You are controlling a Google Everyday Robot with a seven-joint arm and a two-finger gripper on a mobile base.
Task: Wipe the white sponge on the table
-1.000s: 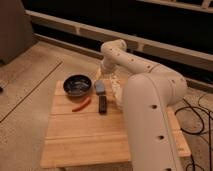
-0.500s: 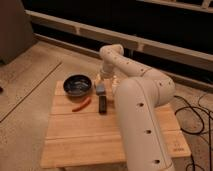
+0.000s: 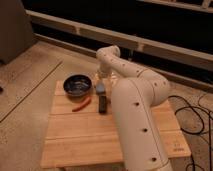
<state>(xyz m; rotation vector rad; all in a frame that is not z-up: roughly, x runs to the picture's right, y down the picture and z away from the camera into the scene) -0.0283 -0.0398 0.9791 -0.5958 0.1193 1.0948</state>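
Here's the table (image 3: 75, 145), light wooden planks, and the robot's thick white arm (image 3: 135, 115) sweeps up across its right side, bends at an elbow beyond the far edge and drops back down toward the wood. The gripper (image 3: 102, 80) hangs at the end of that drop, close to the far edge and about midway along it, its jaws spread wide and holding nothing. Right under it sits the white sponge (image 3: 100, 89), a small pale block with a bluish cast, lying flat on the planks; the fingertips are clear of its top. Just beside the sponge, on its left and toward the far left corner, is a dark bowl (image 3: 66, 83), upright. On the near side of the sponge lies a black bar (image 3: 103, 104), lengthwise toward the near edge, with a small gap between the two. Left of the bar, below the bowl, a slim red-orange piece (image 3: 81, 105) rests at a slant. Cables (image 3: 192, 115) loop on the floor off the right edge.
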